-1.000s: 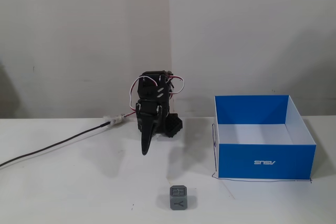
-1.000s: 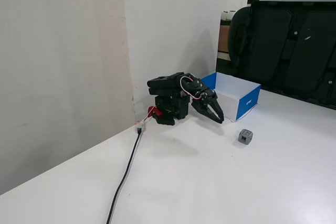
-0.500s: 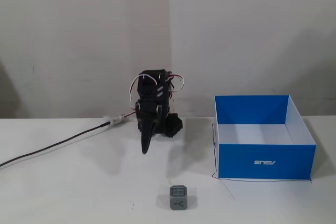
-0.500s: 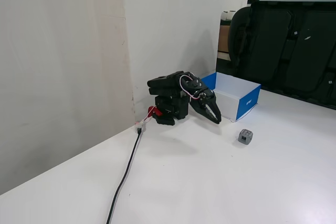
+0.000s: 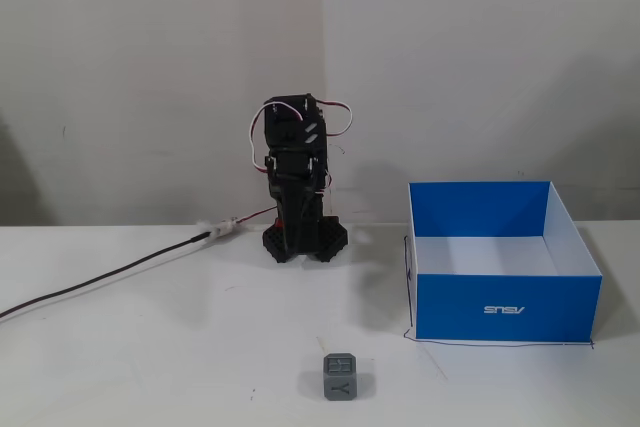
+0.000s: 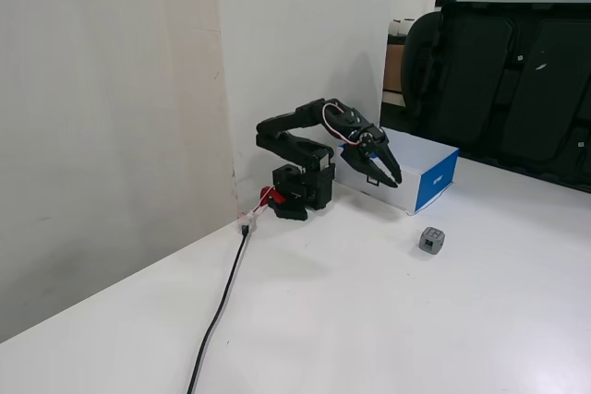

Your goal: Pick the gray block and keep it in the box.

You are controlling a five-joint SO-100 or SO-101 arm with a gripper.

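Note:
The gray block [image 5: 340, 377] sits on the white table near its front edge, with a dark Y on its front face; it also shows in the other fixed view [image 6: 431, 240]. The blue box [image 5: 505, 309] with a white inside and an upside-down ASUS logo stands open to the right of the arm, and shows behind the gripper in a fixed view [image 6: 436, 182]. The black arm [image 5: 295, 177] is folded at the back by the wall. My gripper [image 6: 386, 181] hangs above the table, its jaws a little apart and empty, well short of the block.
A black cable [image 5: 120, 272] runs from the arm's base leftward across the table, also seen in a fixed view [image 6: 222, 306]. A white wall stands close behind the arm. Dark chairs [image 6: 517, 80] stand beyond the table's far side.

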